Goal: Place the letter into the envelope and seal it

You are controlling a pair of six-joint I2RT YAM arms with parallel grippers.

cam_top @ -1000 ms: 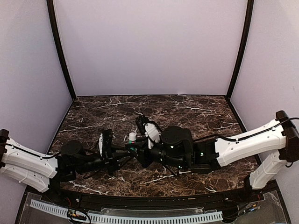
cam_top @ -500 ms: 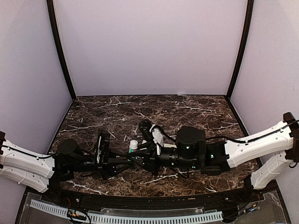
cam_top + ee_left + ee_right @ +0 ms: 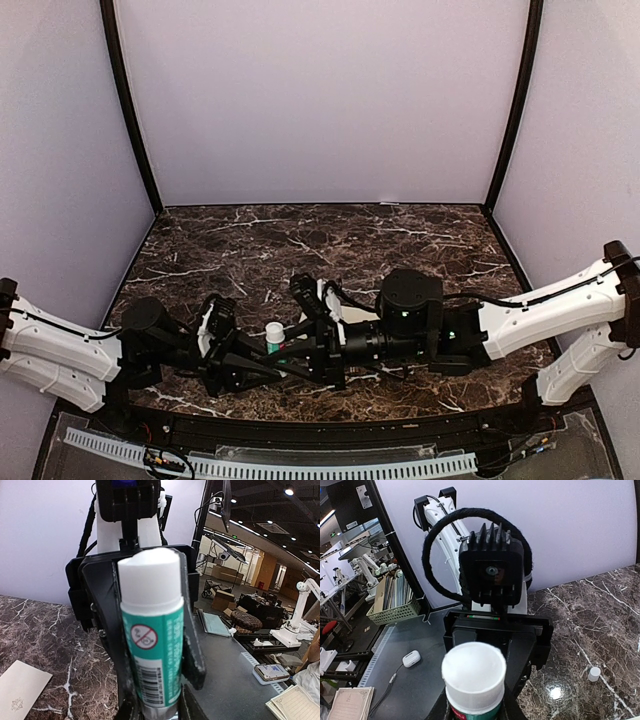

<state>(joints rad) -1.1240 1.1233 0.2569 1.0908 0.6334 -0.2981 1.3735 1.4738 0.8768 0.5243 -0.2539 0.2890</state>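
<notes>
Far left first: the envelope (image 3: 20, 687) lies flat on the marble table (image 3: 400, 240), seen in the L wrist view, low in the corner, well apart from both arms. I can't make out its flap from here. No sign of the letter in any view, so I can't say whether it's already inside.

My read is we're on the sealing half of the job, at glue prep, not on the paper yet.

L gripper (image 3: 255, 362) comes in low from the left, near the front edge of the table. In its own cam the glue stick (image 3: 150, 645) sits dead centre with black fingers tight on both sides of the green body. I take that as clamped on the stick, barcode end down and white end pointing up.

Centre of the top view: the stick's white end shows between the two grippers.

R gripper (image 3: 298, 348) meets it from the right, nose to nose with L. In the R wrist cam the stick rises from the bottom edge, with black fingers on both sides, so R is gripping it too.

Further right, a small white cap-like piece (image 3: 593, 673) sits on the marble, apart from everything.

Next, probably: one hand holds the stick firm, gets the glue end exposed, then carries it over to the flap w/o dropping it.
</notes>
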